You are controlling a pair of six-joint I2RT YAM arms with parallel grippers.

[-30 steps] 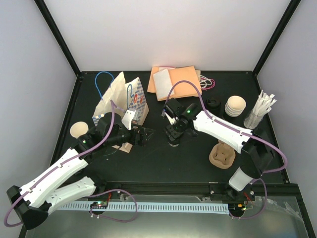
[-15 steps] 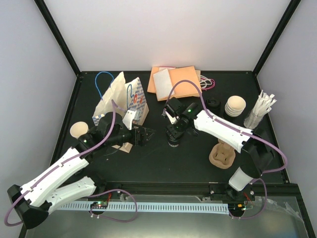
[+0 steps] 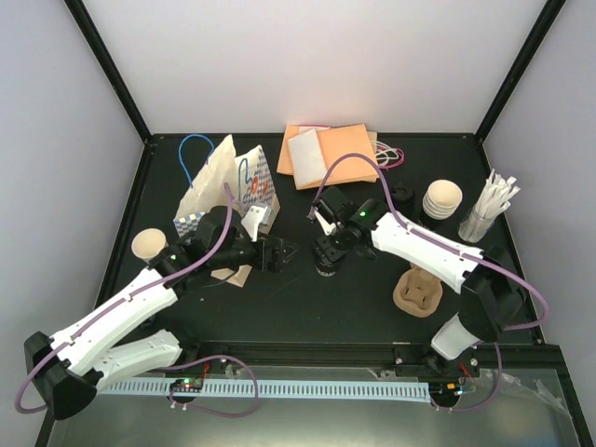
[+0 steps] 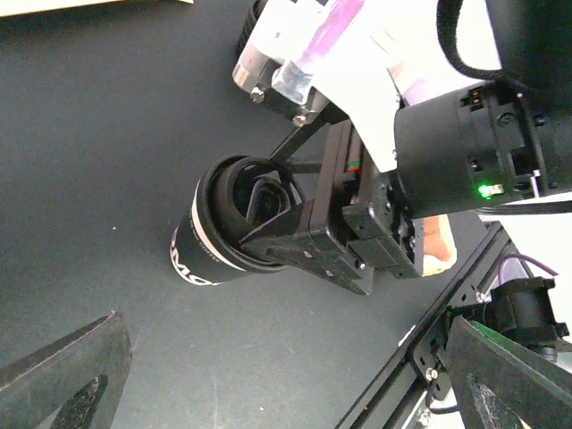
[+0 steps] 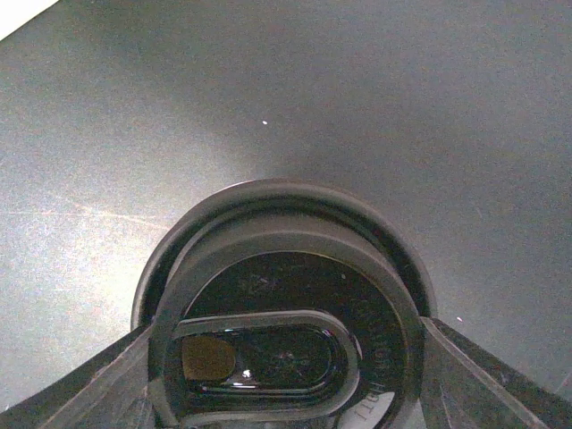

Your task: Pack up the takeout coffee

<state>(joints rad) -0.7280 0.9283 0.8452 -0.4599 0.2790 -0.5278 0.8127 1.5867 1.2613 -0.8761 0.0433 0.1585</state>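
Note:
The takeout coffee [image 3: 325,262] is a dark cup with a round black lid, standing on the black table at the centre. My right gripper [image 3: 326,250] comes down on it from above. In the right wrist view its fingers [image 5: 465,375] press both sides of the lid [image 5: 286,295]. The left wrist view shows the cup [image 4: 210,246] with the right gripper across its top. My left gripper [image 3: 283,253] is open and empty, just left of the cup and pointing at it. Its fingertips [image 4: 63,375] sit wide apart at the bottom corners.
A patterned paper bag [image 3: 228,186] with blue handles stands at the back left. A single cream cup [image 3: 147,244] is by the left arm. Orange sleeves [image 3: 331,154], a stack of cups [image 3: 441,197], a glass of stirrers [image 3: 489,209] and a pulp carrier [image 3: 417,293] stand behind and to the right.
My left arm has reached further right, bringing its open gripper closer to the cup. My right gripper stays on the cup's lid, barely moved.

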